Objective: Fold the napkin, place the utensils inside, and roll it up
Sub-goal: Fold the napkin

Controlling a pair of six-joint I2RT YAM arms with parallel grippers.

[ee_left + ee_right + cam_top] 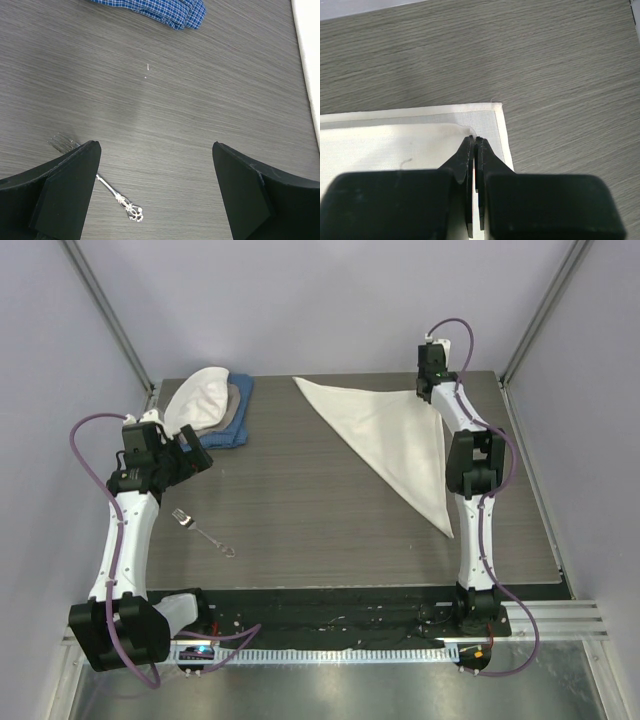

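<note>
Pinching the napkin (395, 145) on grey woodgrain table (330, 530), right jaws closed; left jaws wide, empty.

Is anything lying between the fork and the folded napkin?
Nothing. In the top view, only bare dark tabletop separates the fork from the napkin.

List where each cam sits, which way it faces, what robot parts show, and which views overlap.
Top external: above and behind the bases, looking down across the table; both arms show, with left gripper and right gripper.
Left wrist: on the left arm, facing down at the tabletop; its open fingers show, the fork partly behind one.
Right wrist: on the right arm, facing down at the napkin corner; its shut fingers pinch it.
Shared: top and left wrist see fork and blue cloth; top and right wrist the napkin.
</note>
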